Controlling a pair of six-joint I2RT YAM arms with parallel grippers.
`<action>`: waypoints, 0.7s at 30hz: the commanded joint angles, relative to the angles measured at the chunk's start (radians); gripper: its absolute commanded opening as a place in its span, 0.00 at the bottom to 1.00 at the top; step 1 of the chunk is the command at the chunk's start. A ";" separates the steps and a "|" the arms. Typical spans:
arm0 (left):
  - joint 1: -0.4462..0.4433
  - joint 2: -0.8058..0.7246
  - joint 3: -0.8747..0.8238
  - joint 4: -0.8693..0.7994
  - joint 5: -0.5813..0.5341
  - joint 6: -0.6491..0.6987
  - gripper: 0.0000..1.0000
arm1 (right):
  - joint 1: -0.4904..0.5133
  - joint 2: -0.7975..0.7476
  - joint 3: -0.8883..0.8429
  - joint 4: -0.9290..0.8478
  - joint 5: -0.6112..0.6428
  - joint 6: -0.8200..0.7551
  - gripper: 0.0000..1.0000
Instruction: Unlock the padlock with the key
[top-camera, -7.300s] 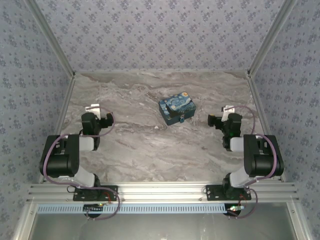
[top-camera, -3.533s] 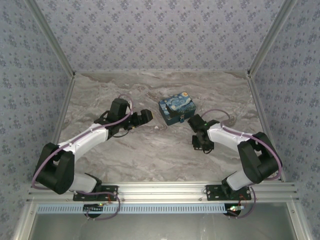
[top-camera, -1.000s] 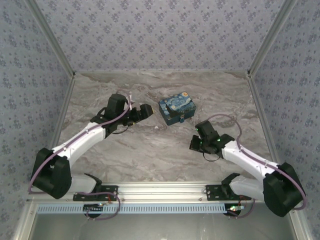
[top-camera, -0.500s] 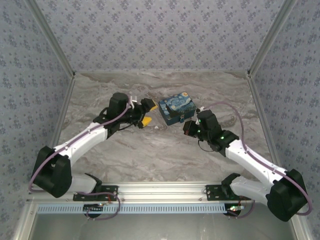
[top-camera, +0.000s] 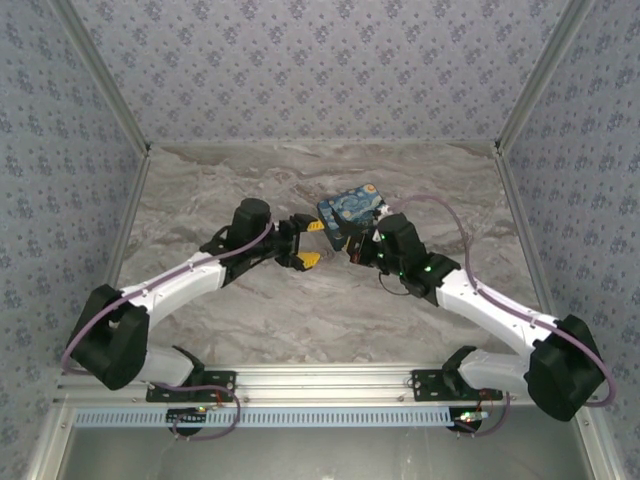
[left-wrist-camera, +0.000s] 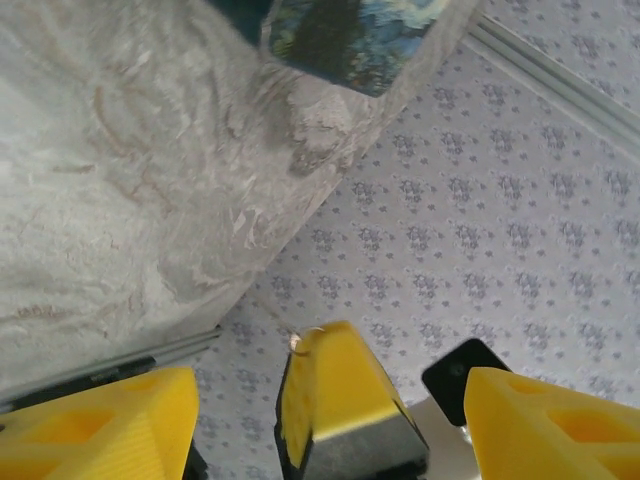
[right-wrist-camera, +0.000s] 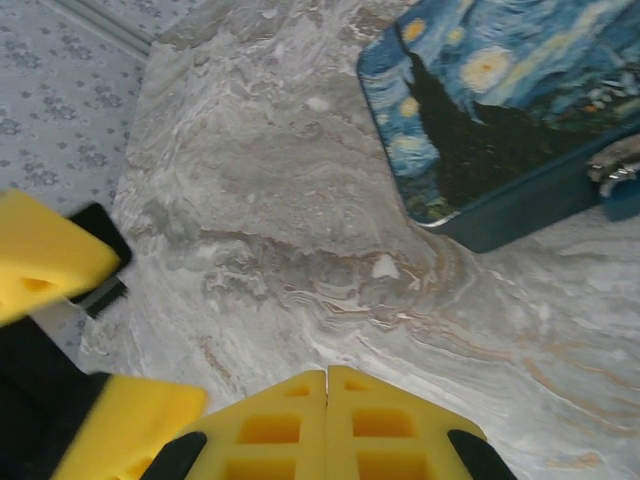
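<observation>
The blue starry-night box sits mid-table. The small silvery padlock hangs on the box's front wall. My right gripper hovers just in front of the box, with its yellow fingers pressed shut. A thin wire ring pokes out at their tip, seemingly the key's; the key itself is hidden. My left gripper is open and faces it from the left. The right gripper's shut fingers appear between the left gripper's spread pads without touching them.
The marble table is bare around the box. Patterned walls and an aluminium frame enclose it. Both forearms reach diagonally inward from the near corners, almost meeting in front of the box.
The right gripper rose from the right side of the table and swung left to the box's front. The left gripper moved right toward it, and its jaws narrowed somewhat.
</observation>
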 joint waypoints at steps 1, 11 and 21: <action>-0.019 0.004 -0.024 0.047 -0.004 -0.140 0.69 | 0.027 0.031 0.054 0.073 0.015 0.020 0.00; -0.029 0.012 -0.050 0.102 -0.005 -0.202 0.63 | 0.074 0.117 0.104 0.142 -0.007 0.029 0.00; -0.029 0.020 -0.073 0.127 -0.012 -0.234 0.54 | 0.102 0.142 0.113 0.154 -0.022 0.040 0.00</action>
